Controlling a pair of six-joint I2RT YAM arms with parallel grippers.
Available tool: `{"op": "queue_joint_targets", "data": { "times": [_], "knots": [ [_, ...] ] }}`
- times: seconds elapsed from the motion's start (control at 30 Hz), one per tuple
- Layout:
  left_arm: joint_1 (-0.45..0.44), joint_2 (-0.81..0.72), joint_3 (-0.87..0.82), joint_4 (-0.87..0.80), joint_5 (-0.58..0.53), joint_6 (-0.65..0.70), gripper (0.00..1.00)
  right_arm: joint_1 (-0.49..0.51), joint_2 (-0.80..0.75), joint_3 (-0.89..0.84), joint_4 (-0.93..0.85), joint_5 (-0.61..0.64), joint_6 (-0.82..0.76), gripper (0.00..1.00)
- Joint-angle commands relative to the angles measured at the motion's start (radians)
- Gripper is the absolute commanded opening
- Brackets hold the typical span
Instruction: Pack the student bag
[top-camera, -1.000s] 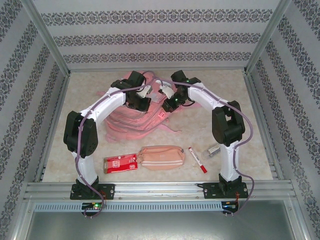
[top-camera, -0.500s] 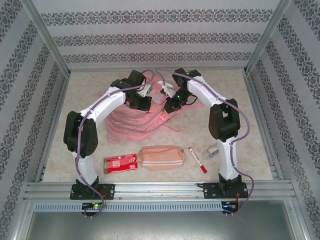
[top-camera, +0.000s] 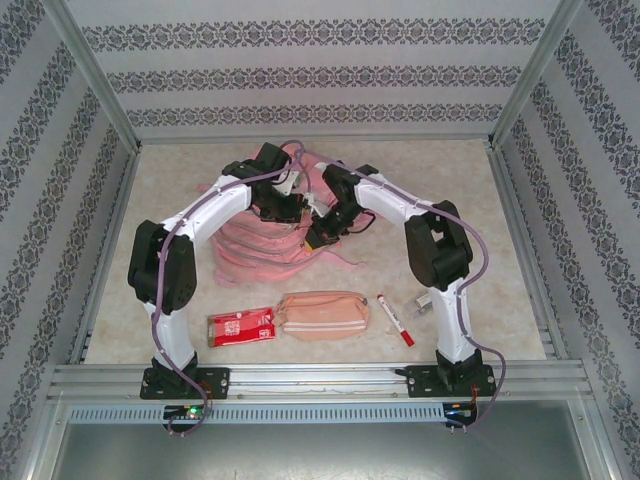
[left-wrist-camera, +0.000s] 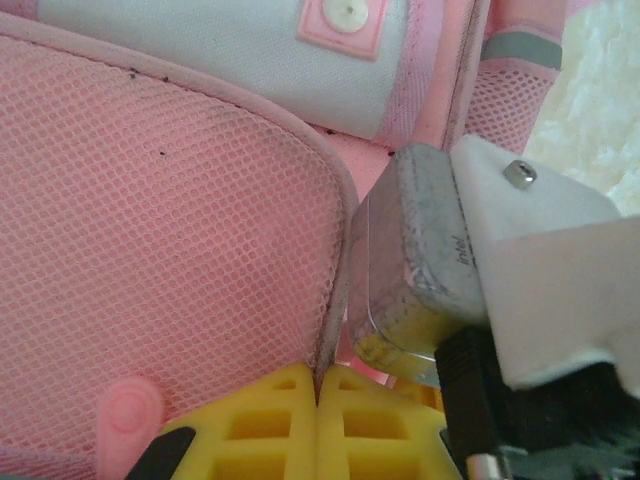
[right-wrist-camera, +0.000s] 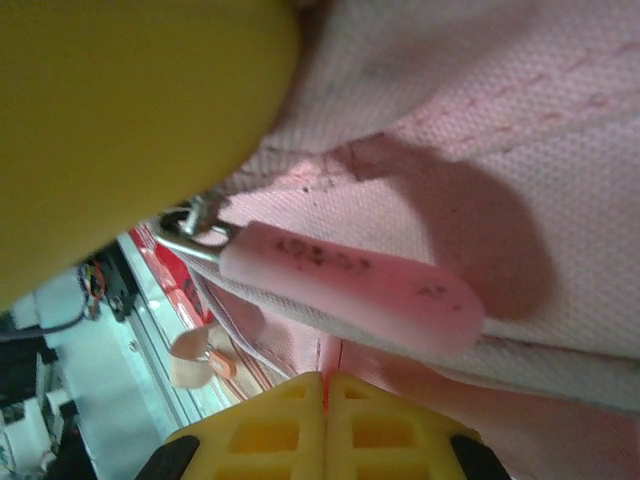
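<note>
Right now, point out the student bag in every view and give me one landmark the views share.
Top external: the student bag lies at the table's far centre, under both wrists.
Left wrist: its pink mesh panel covers the left and centre.
Right wrist: its pink fabric spans the upper right, zip pull across the middle.
Shared landmark: the bag edge pinched by left gripper and right gripper.
</note>
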Motion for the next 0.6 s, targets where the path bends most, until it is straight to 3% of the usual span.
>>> {"op": "queue_joint_targets", "data": {
  "times": [0.0,0.17,0.4,0.53,0.57],
  "knots": [
    [0.007,-0.001,0.003,0.138,0.045,-0.050,0.00,0.041,-0.087,-0.108,0.198,-0.153,0.125,0.00],
    [0.006,-0.003,-0.010,0.177,0.044,-0.075,0.00,0.016,-0.234,-0.321,0.452,-0.140,0.275,0.00],
    [0.007,0.000,-0.020,0.202,0.036,-0.081,0.00,-0.074,-0.438,-0.578,0.761,0.031,0.556,0.30],
    [0.010,-0.003,-0.025,0.233,0.020,-0.075,0.00,-0.109,-0.514,-0.624,0.763,0.171,0.648,0.39],
    [0.011,-0.004,-0.021,0.235,0.019,-0.079,0.04,-0.109,-0.524,-0.624,0.750,0.219,0.678,0.41]
  ]
}}
